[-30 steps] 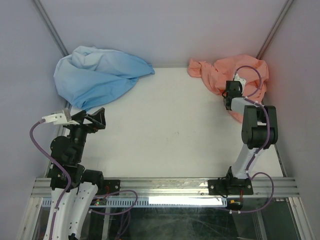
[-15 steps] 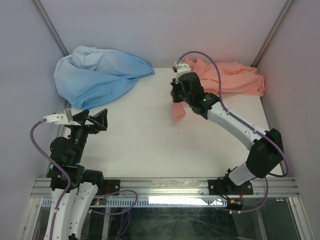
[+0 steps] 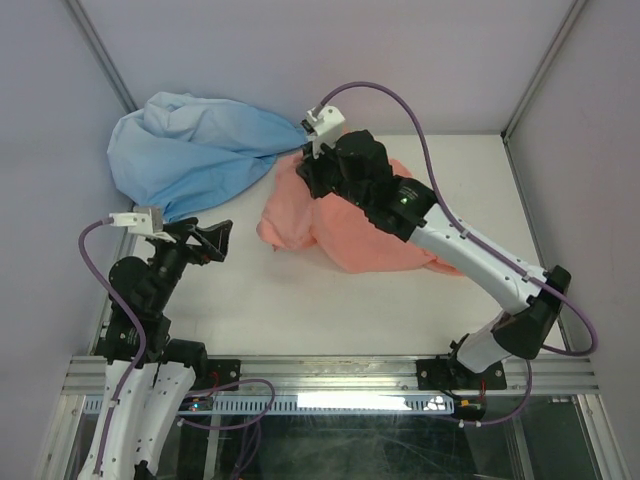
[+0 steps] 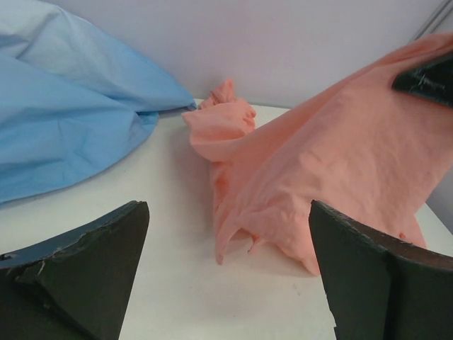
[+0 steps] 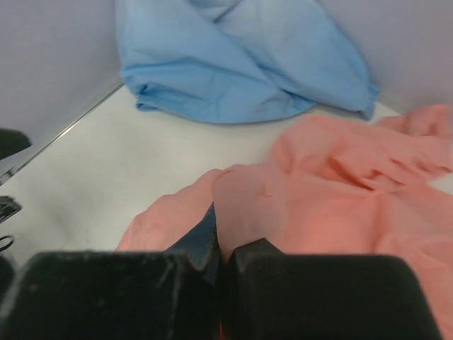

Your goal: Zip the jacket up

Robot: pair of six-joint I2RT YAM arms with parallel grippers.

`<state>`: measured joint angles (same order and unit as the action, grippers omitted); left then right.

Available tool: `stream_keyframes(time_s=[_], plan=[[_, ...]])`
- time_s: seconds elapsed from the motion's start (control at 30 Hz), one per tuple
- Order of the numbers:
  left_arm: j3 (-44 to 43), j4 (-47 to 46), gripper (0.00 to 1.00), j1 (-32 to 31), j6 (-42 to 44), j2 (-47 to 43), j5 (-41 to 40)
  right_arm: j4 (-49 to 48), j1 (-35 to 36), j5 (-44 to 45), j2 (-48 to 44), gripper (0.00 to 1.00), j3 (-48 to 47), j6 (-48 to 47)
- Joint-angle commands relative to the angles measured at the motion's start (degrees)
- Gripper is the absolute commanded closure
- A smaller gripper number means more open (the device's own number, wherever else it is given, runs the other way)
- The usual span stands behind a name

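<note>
The jacket [image 3: 350, 235] lies bunched at the centre of the top view on the table [image 3: 300, 300], just beside the blue garment [image 3: 190, 150] in the upper left. The right tool [image 3: 316, 172] is clenched on a fold of it at upper centre. The left tool [image 3: 213, 241], lower left, stands released and faces the heap. The cloth looks thin, light and limp, so it will likely sag and slide. It is best gripped at the hem beside the zip, which no view shows.

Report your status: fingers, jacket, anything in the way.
Right fingers shut on jacket fabric, one edge held up. Left fingers open, empty, apart from it. Jacket crumpled, zip not visible. Blue garment beside its far-left edge.
</note>
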<state>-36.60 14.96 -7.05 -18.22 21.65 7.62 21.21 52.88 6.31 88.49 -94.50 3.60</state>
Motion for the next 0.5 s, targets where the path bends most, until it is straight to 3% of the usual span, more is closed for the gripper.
stream_keyframes(time_s=[0.0,0.27,0.33,0.47], plan=[[-1.3,-3.2,0.01,0.2,-0.6,1.6,5.2,-0.7,-4.0,9.5,-7.0,1.00,-3.5,-4.5],[-1.3,-6.2,0.03,-0.9,-13.5,16.6,15.2,-3.4,-7.0,5.3,-13.2,1.00,0.5,-3.5],[2.1,-12.0,0.02,-4.8,-16.1,18.5,12.5,-4.3,-7.1,3.5,-14.0,1.00,1.9,-2.5],[5.9,-22.6,0.01,-19.0,-15.3,21.8,-3.8,-4.8,-7.0,1.0,-14.3,1.00,2.5,-1.4]])
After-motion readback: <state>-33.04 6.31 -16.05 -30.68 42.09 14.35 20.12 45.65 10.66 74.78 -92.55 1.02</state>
